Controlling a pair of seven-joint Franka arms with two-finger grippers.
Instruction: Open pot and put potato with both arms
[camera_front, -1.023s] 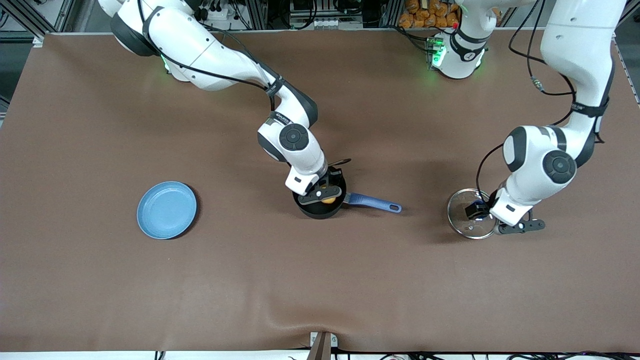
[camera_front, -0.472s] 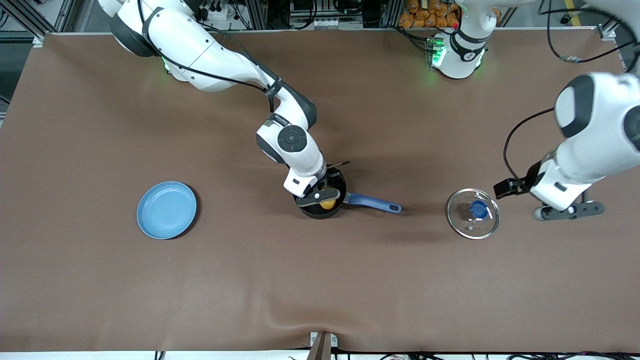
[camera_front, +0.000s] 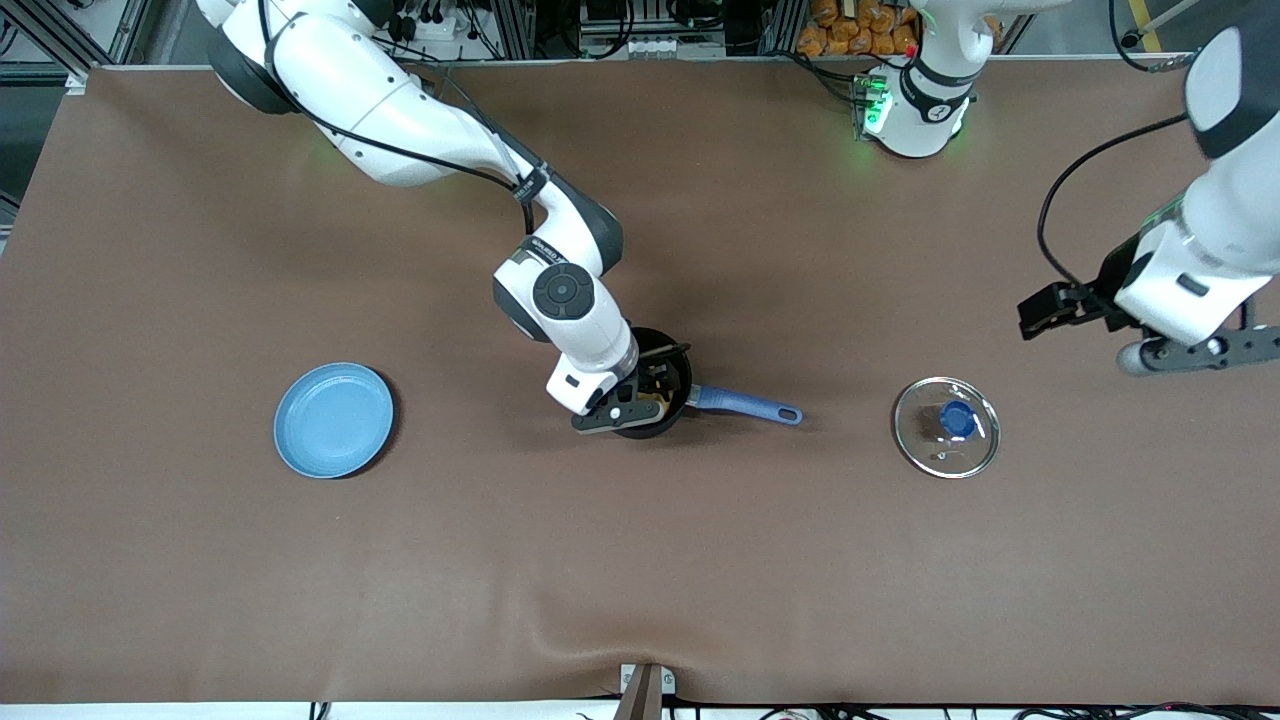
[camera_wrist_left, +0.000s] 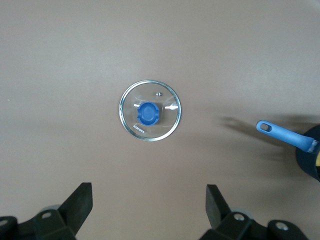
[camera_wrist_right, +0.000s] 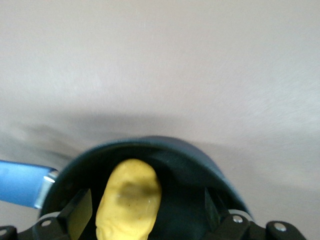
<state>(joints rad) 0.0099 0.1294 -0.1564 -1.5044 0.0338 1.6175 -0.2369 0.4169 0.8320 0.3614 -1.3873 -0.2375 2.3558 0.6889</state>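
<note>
The black pot (camera_front: 668, 372) stands mid-table with its blue handle (camera_front: 748, 405) pointing toward the left arm's end. It also shows in the right wrist view (camera_wrist_right: 200, 170). The yellow potato (camera_wrist_right: 129, 200) lies inside the pot. My right gripper (camera_front: 628, 406) hangs open just over the pot, its fingers (camera_wrist_right: 77, 212) on either side of the potato and apart from it. The glass lid (camera_front: 947, 427) with a blue knob lies flat on the table beside the pot, also in the left wrist view (camera_wrist_left: 150, 111). My left gripper (camera_front: 1195, 350) is open and empty, high above the table near the lid.
A flat light-blue plate (camera_front: 333, 420) sits toward the right arm's end of the table. The pot's handle (camera_wrist_left: 285, 137) shows at the edge of the left wrist view. Brown cloth covers the table (camera_front: 640, 560).
My left gripper has let go of the lid's knob and lifted away toward the left arm's end of the table. The right gripper has shifted slightly over the pot, and the potato now lies in it.
</note>
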